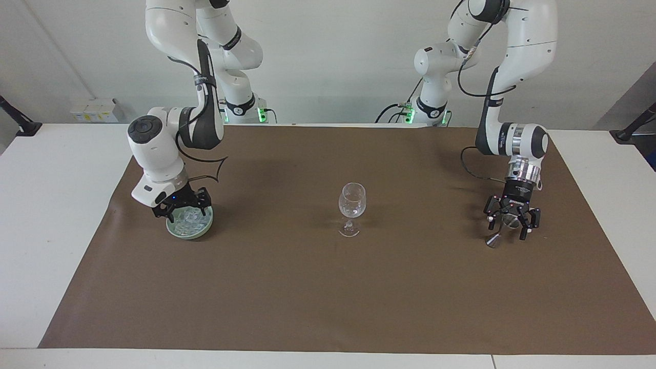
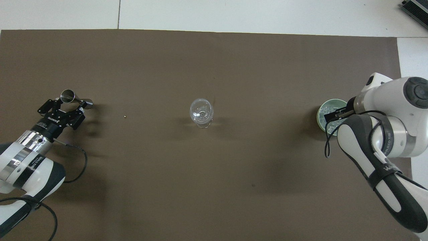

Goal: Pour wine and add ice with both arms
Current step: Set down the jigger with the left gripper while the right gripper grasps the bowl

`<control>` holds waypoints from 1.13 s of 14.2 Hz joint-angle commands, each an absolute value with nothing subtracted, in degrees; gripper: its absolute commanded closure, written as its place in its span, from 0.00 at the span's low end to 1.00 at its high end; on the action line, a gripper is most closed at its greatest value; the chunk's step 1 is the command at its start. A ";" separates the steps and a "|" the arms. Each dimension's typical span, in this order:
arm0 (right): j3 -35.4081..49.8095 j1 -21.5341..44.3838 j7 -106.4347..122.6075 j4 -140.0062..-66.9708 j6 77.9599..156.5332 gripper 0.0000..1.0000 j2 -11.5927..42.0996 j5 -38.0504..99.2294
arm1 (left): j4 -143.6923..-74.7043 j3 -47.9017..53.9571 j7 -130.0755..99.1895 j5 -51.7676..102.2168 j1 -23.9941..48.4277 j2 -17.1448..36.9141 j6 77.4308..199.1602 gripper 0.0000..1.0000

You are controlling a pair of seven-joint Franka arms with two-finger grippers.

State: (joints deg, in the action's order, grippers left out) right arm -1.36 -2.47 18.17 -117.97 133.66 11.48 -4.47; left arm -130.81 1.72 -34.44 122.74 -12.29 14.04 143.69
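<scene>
The green bowl (image 1: 201,231) (image 2: 320,113) sits on the brown mat (image 1: 328,297) toward the right arm's end of the bench (image 1: 51,205). It holds the ice (image 1: 190,221) (image 2: 326,110), a glittering heap of small clear cubes, too many and too small to count. The right gripper (image 1: 180,209) is down at the bowl, its tips still above the ice. It is open, not closed on a cube.

A stemmed wine glass (image 1: 352,205) (image 2: 201,112) stands upright mid-mat, well apart from both arms. It is clear, and I cannot tell whether anything lies in it.

Toward the left arm's end a small metal jigger (image 1: 495,239) (image 2: 68,95) leans tilted, its lower end on the mat and its upper part up between the fingers (image 1: 525,233) of the left gripper (image 1: 511,224) (image 2: 62,110). Those fingers are spread wide to either side of the jigger. Whether they touch it cannot be told. The overhead view shows the jigger's open mouth, with nothing to be made out inside.

By count: one bowl, one glass, one jigger, two arms, and one tiny pale speck (image 2: 124,116) on the mat between the jigger and the glass.
</scene>
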 commanded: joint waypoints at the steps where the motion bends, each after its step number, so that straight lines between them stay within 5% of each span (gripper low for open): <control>1: -1.14 -2.55 16.18 -119.97 137.10 0.21 11.51 -5.27 | -131.75 1.58 -34.98 123.05 -9.24 10.73 150.27 0.00; 8: -1.14 -2.55 16.08 -120.50 137.20 0.67 11.69 -5.27 | -131.93 1.58 -33.32 122.70 -0.97 5.10 173.12 0.00; 16: -1.14 -2.64 15.73 -118.05 133.44 0.99 11.69 -5.10 | -127.62 1.76 -25.93 122.52 3.34 4.04 183.69 0.00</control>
State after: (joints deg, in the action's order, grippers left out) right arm -1.33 -2.45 17.38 -119.56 135.78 11.88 -4.47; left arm -128.75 2.34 -27.64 122.59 2.57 4.55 182.01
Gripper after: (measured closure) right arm 0.753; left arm 0.000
